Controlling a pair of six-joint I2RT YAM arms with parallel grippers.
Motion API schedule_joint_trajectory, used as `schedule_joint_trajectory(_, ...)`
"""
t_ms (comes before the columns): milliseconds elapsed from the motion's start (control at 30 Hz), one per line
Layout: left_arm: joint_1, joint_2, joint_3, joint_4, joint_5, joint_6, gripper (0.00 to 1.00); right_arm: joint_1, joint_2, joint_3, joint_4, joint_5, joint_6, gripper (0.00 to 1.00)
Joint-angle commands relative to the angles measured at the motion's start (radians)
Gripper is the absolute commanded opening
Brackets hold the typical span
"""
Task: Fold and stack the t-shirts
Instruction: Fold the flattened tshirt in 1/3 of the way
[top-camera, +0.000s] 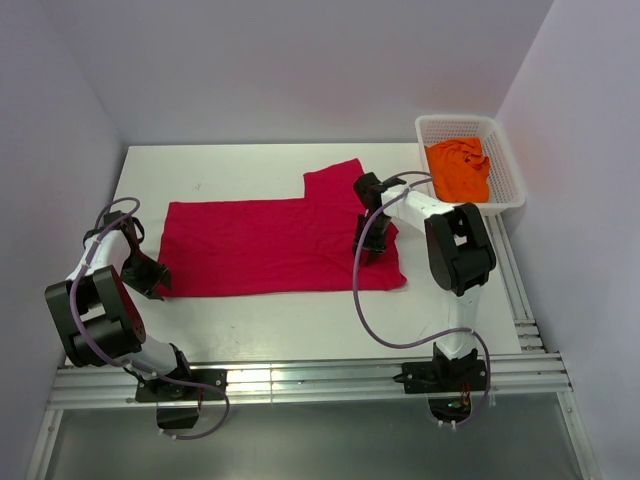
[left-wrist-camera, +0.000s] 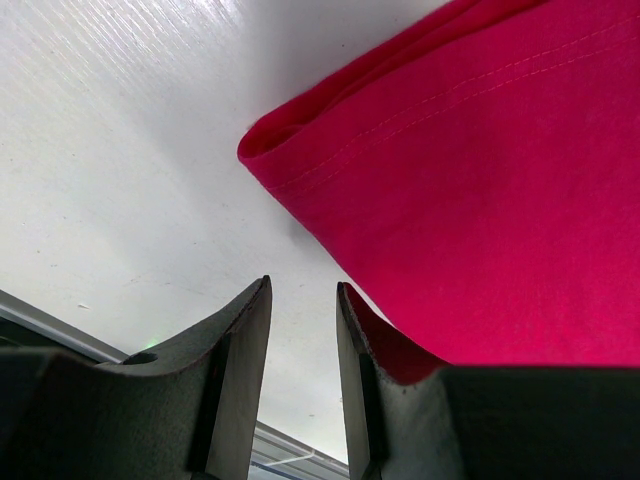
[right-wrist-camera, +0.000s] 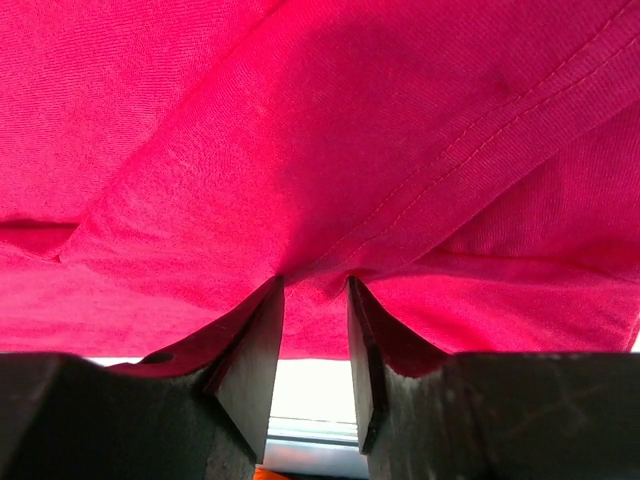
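The crimson red t-shirt (top-camera: 270, 245) lies spread flat on the white table, one sleeve sticking out toward the back. My left gripper (top-camera: 152, 277) sits at the shirt's near-left corner. In the left wrist view its jaws (left-wrist-camera: 303, 285) stand a little apart with only bare table between them, and the shirt's folded corner (left-wrist-camera: 480, 180) is just beside the right finger. My right gripper (top-camera: 366, 248) is down on the shirt's right part. Its fingertips (right-wrist-camera: 315, 282) are a little apart and pressed into the red cloth (right-wrist-camera: 300, 120), which puckers between them. The bright orange t-shirt (top-camera: 460, 170) lies crumpled in the basket.
The white mesh basket (top-camera: 510, 175) stands at the back right corner, close to the right arm. Metal rails (top-camera: 300, 380) run along the table's near edge. White walls close in the left, back and right sides.
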Motion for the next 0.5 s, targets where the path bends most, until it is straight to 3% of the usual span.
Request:
schedule_joint_trajectory(0,-0.002,-0.023,0.009,0.004,-0.012,0.01,0.38,-0.005,0.002,0.031,0.012,0.017,0.002,0.38)
schedule_joint_trajectory(333,-0.002,-0.014,0.012,0.006,-0.014,0.014,0.39,-0.013,0.005,0.002,0.021,0.007,-0.015,0.01)
schedule_joint_trajectory(467,-0.002,-0.014,0.012,0.006,-0.014,0.014,0.39,-0.014,-0.009,-0.021,0.027,0.008,-0.017,0.0)
